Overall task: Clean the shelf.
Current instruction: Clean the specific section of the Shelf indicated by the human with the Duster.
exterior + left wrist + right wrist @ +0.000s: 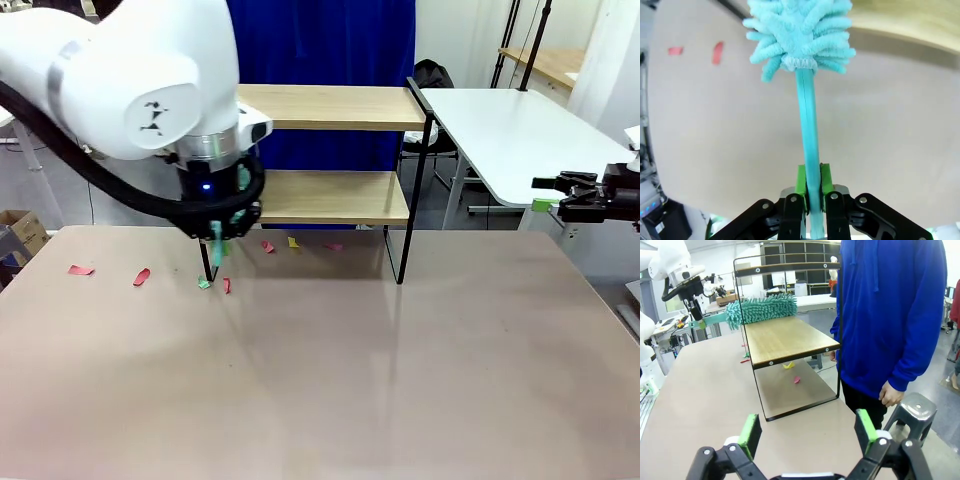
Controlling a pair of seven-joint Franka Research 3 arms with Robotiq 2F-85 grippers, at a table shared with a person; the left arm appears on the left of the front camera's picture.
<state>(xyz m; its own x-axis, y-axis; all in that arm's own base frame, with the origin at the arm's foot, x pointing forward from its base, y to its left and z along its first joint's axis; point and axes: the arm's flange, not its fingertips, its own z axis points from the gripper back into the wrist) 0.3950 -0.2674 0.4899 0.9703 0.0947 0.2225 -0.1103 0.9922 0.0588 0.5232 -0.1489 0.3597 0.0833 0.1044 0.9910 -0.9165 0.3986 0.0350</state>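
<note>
Shelf (330, 105) stands at the far middle of the worktop (350, 400), two light wood boards on a thin black frame. A person in a blue hoodie (890, 315) stands just behind it.

Left claw (813, 181) is clenched on the thin handle of a teal duster (807, 125). The fluffy head (762, 310) sits at the left end of the lower board; touching or just above, can't tell.

Right claw (807, 432) is released and empty, well off to the right.

Paper scraps (142, 276) lie on the worktop left of the shelf, and more (788, 365) lie under it.

Handling guess:
- The shelf looks rigid but light, and its thin legs would likely slide or tip under a hard sideways push.
- Boards look smooth, so light flat strokes should do.
- To steady it, take a black upright or a board edge.
- The duster looks light, with a soft head and a stiff, slim handle that could twist between the pads.
</note>
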